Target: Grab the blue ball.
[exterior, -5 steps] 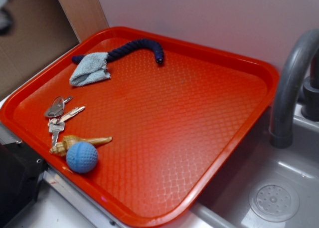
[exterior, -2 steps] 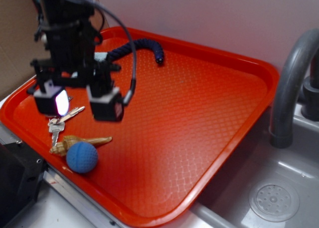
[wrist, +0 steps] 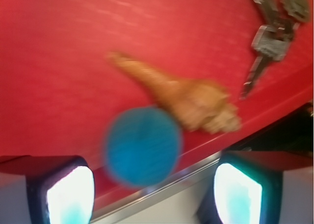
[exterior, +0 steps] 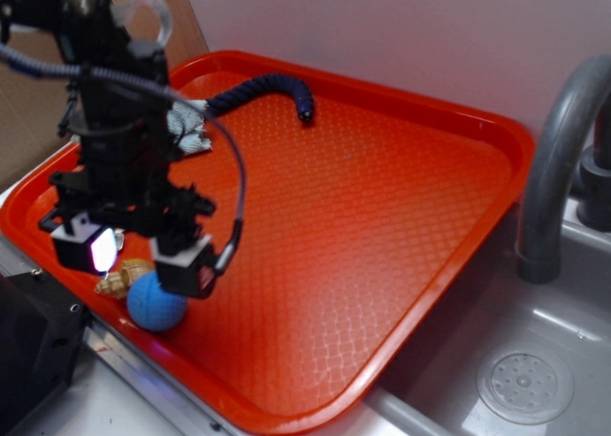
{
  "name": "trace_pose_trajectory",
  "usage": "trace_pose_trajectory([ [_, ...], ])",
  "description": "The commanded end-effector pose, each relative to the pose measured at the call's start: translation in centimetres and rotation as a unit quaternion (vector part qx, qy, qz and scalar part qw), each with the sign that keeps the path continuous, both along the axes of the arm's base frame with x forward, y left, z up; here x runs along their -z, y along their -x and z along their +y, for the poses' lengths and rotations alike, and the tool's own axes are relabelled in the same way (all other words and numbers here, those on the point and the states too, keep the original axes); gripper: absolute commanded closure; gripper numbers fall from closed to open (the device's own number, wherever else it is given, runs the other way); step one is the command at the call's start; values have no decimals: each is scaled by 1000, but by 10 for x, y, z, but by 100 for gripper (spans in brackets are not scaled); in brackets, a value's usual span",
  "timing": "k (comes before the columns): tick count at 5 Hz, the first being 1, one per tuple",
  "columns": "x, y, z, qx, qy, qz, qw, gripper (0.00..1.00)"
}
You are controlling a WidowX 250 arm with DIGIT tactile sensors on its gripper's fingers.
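Red plastic fills most of what I see: a textured tray (exterior: 382, 226) beside a grey sink (exterior: 535, 360) with its curved faucet (exterior: 558, 159). My pincer (exterior: 134, 255) hangs low over the tray's near corner, its two fingers (wrist: 68, 189) spread wide apart and gripping nothing. The blue ball (exterior: 156, 302) sits on the tray close to the front rim, touching a tan seashell (wrist: 191, 101); in the wrist view it lies between my fingertips, though blurred. A bunch of keys (wrist: 272, 33) lies near the shell. Farther back, a dark navy rope snake (exterior: 272, 91) curls beside a pale blue cloth (exterior: 188, 131).
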State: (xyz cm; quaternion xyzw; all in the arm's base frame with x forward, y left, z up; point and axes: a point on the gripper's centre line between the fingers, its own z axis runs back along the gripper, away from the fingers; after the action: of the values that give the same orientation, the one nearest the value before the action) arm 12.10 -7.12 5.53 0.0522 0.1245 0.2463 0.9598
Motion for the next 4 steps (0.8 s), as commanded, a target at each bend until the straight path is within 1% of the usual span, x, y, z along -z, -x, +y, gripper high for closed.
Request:
trace_pose_trajectory([
  [1,38,6,0,29,-2,8,1000,0],
  [2,43,9,-8,52,-5,-15,999,0],
  [3,35,6,-14,55,0,-19,998,100],
  [4,24,-5,-14,82,24,-53,995,100],
])
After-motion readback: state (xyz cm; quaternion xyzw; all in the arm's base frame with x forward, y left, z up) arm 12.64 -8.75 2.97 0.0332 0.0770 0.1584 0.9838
